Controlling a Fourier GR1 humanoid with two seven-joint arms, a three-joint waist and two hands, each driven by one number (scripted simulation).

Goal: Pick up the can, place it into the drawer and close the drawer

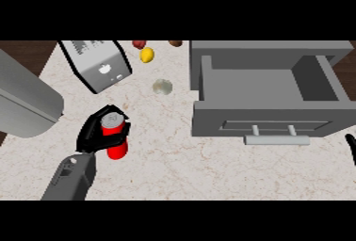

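Note:
A red can (115,137) with a grey top stands on the marble counter left of centre. My left hand (97,129) is curled round its upper part, thumb and fingers on either side. To the right stands the grey drawer (268,115), pulled open, its inside bare and a pale handle (276,140) on its front. Only a black finger of my right hand (350,147) shows at the right edge.
A grey toaster (97,63) stands at the back left, and a large grey rounded appliance (24,101) is at the far left. A yellow fruit (147,55), a red item (139,44), a brown item (175,43) and a pale garlic-like thing (162,86) lie at the back.

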